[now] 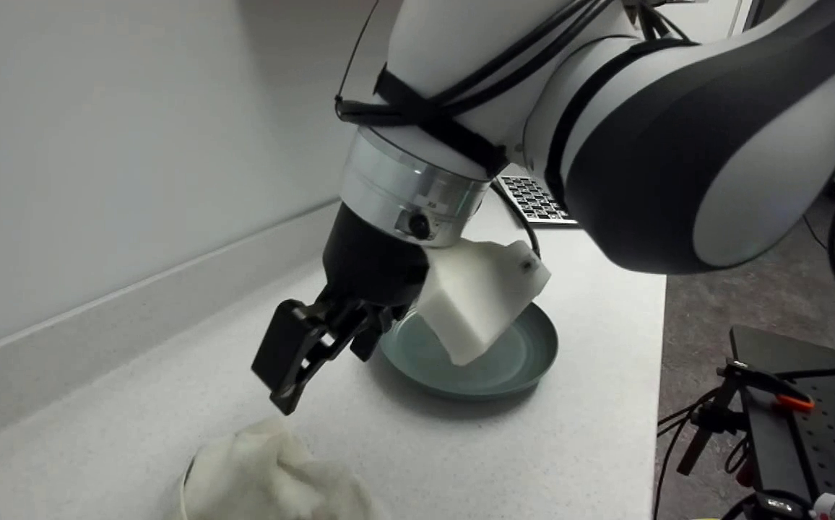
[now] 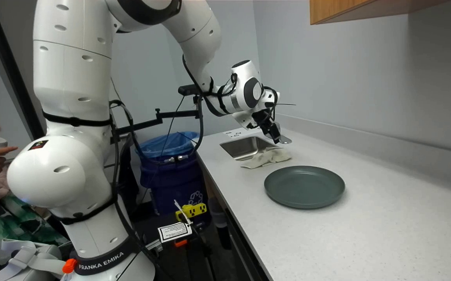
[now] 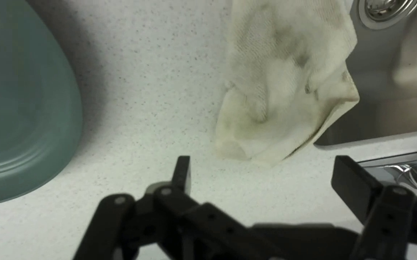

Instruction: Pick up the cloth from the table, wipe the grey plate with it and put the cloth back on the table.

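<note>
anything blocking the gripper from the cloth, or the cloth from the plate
Nothing visible does. In the wrist view, no object shows between the open gripper and the cloth, and only countertop shows between the cloth and the grey plate.

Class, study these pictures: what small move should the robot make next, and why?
Probably shift the open hand over the middle of the cloth before lowering it. The hand is empty and hangs above the counter, and in the wrist view most of the cloth lies beyond its fingertips. Wiping the plate needs the cloth held first.
</note>
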Robot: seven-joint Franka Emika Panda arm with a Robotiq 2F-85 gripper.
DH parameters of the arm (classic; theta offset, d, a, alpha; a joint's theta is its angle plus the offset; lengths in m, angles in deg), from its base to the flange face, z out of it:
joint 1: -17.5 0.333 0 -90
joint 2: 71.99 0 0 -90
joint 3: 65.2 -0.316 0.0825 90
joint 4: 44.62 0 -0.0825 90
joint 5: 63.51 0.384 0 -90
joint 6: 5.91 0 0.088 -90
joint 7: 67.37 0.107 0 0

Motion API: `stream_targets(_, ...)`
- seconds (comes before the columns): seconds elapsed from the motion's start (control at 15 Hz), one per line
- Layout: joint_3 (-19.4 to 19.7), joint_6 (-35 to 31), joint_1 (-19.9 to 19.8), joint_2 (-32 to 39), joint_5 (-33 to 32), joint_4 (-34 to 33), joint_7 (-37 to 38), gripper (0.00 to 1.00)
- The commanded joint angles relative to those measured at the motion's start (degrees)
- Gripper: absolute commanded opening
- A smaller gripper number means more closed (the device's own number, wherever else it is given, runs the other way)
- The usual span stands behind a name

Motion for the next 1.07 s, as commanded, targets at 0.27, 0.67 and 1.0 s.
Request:
stream_targets(0.27, 6.11, 7.15, 2.43, -17.04, 21.08, 10.67, -22.69, 1.00)
stream_targets(0.67, 10.24, 14.99, 4.86, -30.42, 17.83, 16.27, -22.04, 1.00)
stream_targets(1.0, 8.46, 20.18, 3.67, -39.97, 15.59, 19.76, -19.61, 1.00)
